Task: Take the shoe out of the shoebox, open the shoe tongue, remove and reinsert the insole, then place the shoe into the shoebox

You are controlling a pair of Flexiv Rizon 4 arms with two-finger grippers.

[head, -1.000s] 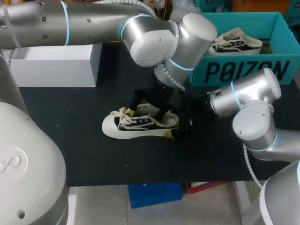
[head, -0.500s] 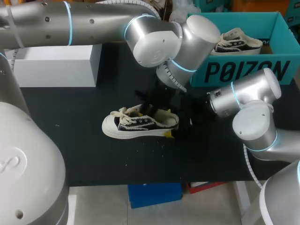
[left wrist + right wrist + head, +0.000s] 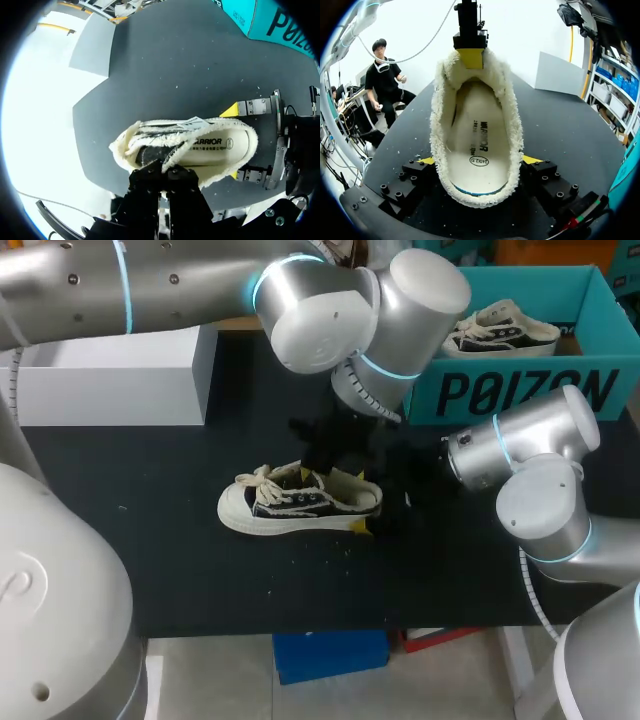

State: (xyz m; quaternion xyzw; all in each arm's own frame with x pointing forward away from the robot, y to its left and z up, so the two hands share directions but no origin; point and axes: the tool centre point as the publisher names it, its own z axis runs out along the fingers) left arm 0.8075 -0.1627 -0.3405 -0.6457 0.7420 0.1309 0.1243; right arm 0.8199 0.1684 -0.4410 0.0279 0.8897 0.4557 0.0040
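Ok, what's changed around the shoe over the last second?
The left arm lifted and drew back towards the table's far side, raising the left pincer slightly above the shoe. Nothing was visibly picked up or released. The shoe stayed put, the right pincer stayed clamped on its heel, and the other shoe still lies in the shoebox.

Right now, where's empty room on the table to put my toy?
Bare mat lies between the shoe and the near edge, and between the white box and the shoe's toe. Crowded from the shoe to the shoebox: left gripper and right gripper.
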